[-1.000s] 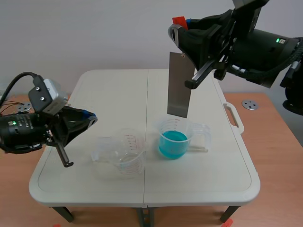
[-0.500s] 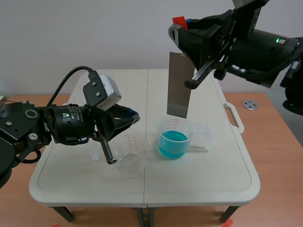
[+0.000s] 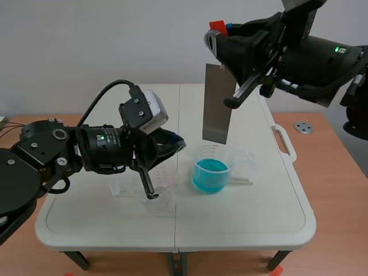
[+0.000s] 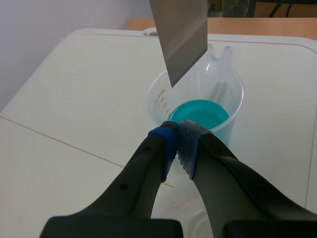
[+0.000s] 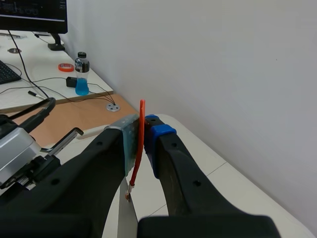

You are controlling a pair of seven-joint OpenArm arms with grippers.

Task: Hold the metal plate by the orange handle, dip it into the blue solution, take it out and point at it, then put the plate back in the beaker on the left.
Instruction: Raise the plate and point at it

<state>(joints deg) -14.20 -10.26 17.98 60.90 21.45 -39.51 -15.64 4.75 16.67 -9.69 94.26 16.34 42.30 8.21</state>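
White table point(image 3: 247, 224), pale wall point(image 3: 115, 40) behind, plate point(image 3: 217, 103) upright, long axis near-vertical, lower edge pointing down at blue beaker point(image 3: 211, 169) at 6 o'clock, right gripper point(image 5: 143, 130) clamping orange handle point(image 5: 140, 144), left gripper point(image 4: 177, 135) pinched together empty at beaker's 9 o'clock.

I read the plate point(image 3: 217, 103) as dull grey, its handle point(image 5: 140, 144) orange-red, pinched in my black right gripper point(image 5: 143, 128). Ahead of my black left gripper point(image 4: 177, 138), the solution point(image 3: 210, 170) is turquoise-blue in a clear beaker point(image 4: 154, 96) with faint red markings. The left gripper's pads point(image 4: 163, 135) are blue and dotted. The table point(image 3: 270, 213) is cream.
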